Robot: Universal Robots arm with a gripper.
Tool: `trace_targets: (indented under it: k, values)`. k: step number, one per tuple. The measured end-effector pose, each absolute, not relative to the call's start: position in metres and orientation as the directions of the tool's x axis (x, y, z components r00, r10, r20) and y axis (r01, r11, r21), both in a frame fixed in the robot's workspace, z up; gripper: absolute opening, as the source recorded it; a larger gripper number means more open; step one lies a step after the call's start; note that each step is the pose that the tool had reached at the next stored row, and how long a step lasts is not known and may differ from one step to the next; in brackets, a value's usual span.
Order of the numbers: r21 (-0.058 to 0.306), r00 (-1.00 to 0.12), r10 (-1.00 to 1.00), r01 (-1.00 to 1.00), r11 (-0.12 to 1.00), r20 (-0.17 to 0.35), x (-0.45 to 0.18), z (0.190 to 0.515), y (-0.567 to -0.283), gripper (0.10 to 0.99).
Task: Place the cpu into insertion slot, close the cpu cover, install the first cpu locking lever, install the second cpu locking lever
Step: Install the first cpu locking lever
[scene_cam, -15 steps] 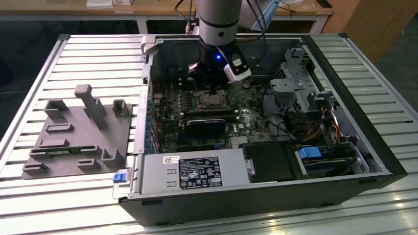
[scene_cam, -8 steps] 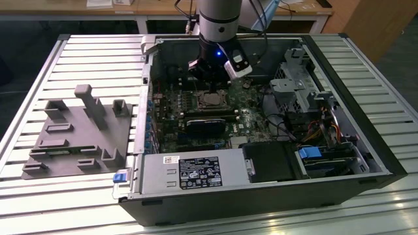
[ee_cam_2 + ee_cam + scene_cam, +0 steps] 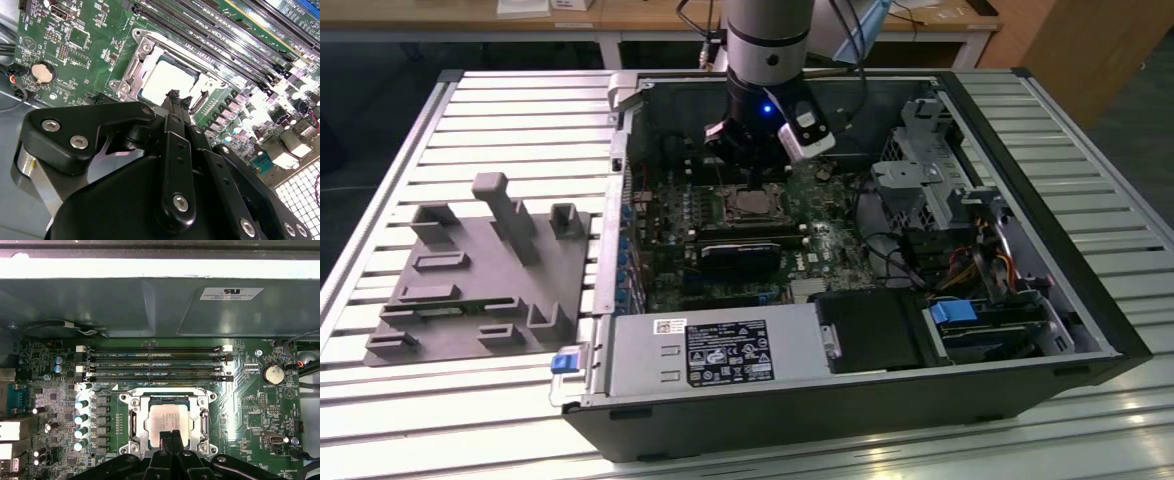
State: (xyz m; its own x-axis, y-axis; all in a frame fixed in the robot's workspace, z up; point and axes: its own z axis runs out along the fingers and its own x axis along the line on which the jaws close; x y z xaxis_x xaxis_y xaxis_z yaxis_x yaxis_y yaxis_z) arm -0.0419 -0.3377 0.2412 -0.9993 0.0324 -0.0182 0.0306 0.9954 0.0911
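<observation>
The cpu (image 3: 169,419) lies flat in the insertion slot (image 3: 131,422) on the green motherboard, its pale metal top showing through the window of the cpu cover (image 3: 167,399). The silvery cover frame lies down around the chip. My gripper (image 3: 170,436) hangs just above the chip's near edge, its two black fingers pressed together with nothing between them. In the second wrist view the fingertips (image 3: 175,96) meet over the edge of the cpu (image 3: 167,80), with the cover (image 3: 131,75) around it. In the exterior view the gripper (image 3: 750,172) stands over the socket (image 3: 750,206) inside the open computer case.
Several memory slots (image 3: 155,362) run beside the socket, and a row of capacitors (image 3: 81,417) stands on its other side. The power supply (image 3: 720,350) and drive cage (image 3: 927,170) border the board. A grey fixture block (image 3: 480,270) lies on the slatted table at the exterior view's left.
</observation>
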Motion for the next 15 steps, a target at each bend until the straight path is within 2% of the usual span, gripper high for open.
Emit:
trace_targets:
  k: [15]
  values:
    - [0.091, -0.999, 0.032, 0.031, 0.995, -0.018, -0.0419, 0.2492, -0.3377, 0.102]
